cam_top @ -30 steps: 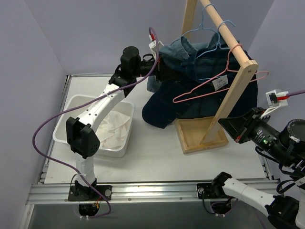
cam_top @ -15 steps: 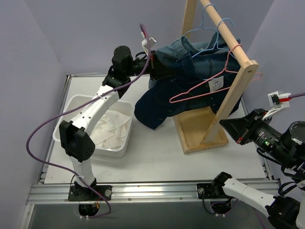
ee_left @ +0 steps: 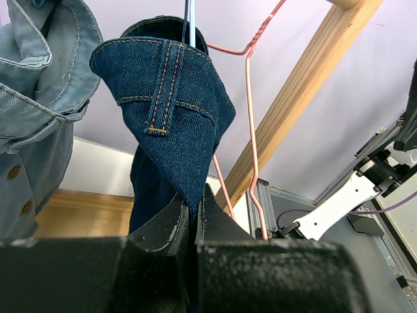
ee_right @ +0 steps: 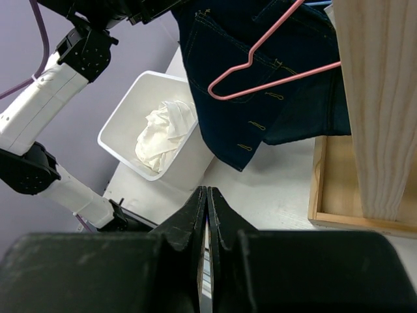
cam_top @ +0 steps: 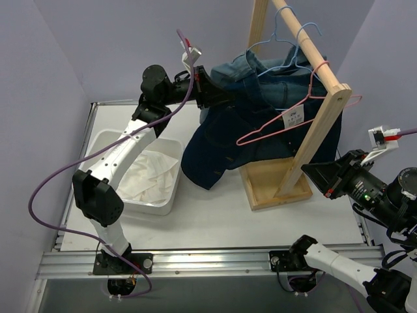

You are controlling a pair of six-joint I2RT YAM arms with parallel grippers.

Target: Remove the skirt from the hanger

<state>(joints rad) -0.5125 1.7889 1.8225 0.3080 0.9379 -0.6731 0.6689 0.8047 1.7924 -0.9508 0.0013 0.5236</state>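
In the bin point(cam_top: 153, 207): skirt point(cam_top: 156, 176), thin, limp, light
Hold: pinch a raised fold
Hanger point(ee_right: 280, 79): bare
Left tool point(ee_left: 194, 202): pinches dark denim point(ee_left: 176, 98)
Right tool point(ee_right: 206, 195): pressed together, empty

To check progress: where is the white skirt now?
In the top view, the white skirt lies in the white bin on the left, away from the pink hanger on the wooden rack.

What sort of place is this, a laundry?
Probably a robot test booth, not a laundry: plain purple walls enclose a table, robot arms are bolted to its edge, and a wooden rack holds denim clothes.
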